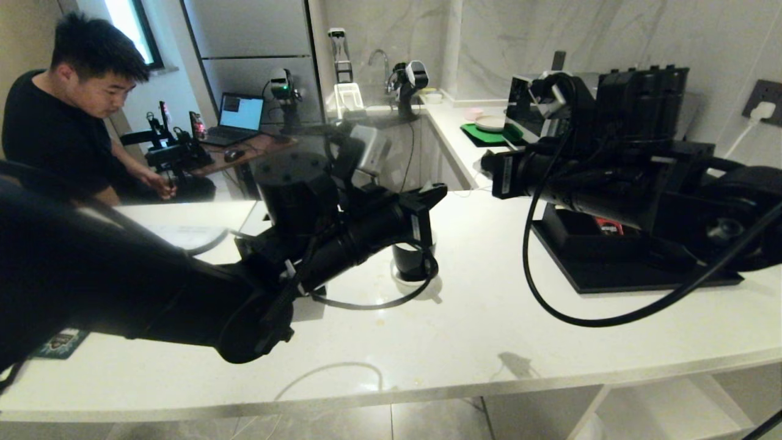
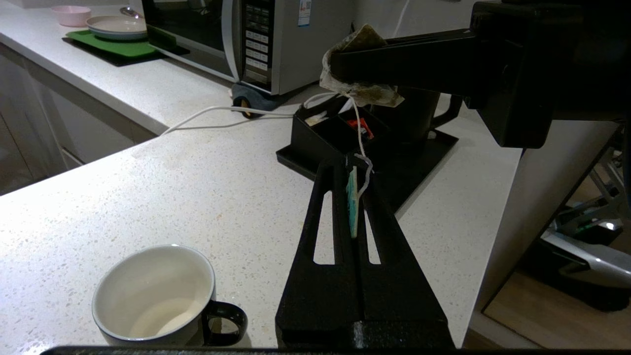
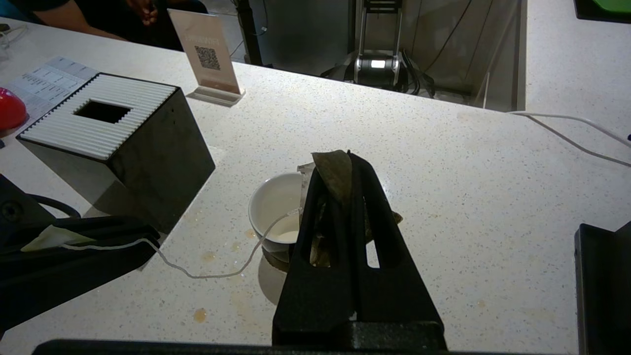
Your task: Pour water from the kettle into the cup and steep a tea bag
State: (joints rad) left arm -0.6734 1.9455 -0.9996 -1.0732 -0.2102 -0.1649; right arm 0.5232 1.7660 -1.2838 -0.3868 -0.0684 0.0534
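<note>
Right wrist view shows you the tea bag [image 3: 335, 177] clamped between the closed fingers of the right tool [image 3: 351, 162], crumpled and darkened, apparently wet, held up to the right of the cup [image 3: 276, 212]. Its string [image 3: 212, 273] sags across to the left tool [image 2: 356, 170], whose fingers are pressed together on the paper tag [image 2: 351, 202]. So you hold the bag at both ends, off the worktop [image 1: 489, 330].

Judge the bag as near weightless, limp and easily torn; a wet one will cling to the pads and may drip. The string is thin and slack, so pulling the tools apart could snap it or tear it from the bag. The tag is the sound place to hold: you can let the bag hang from it and lower it by the string. The grip on the bag's body crushes it and should be the one you release.

The cup stands below on its saucer [image 1: 400, 280], white inside, with what may be a little liquid at the bottom; I cannot tell how much. Brownish drops mark the worktop near it. The kettle [image 2: 411, 111] stands well apart on the black tray [image 2: 429, 148], behind the compartment box [image 2: 335, 130]. A black tissue box [image 3: 113, 143] sits near the cup. A person [image 1: 67, 110] sits beyond the worktop
</note>
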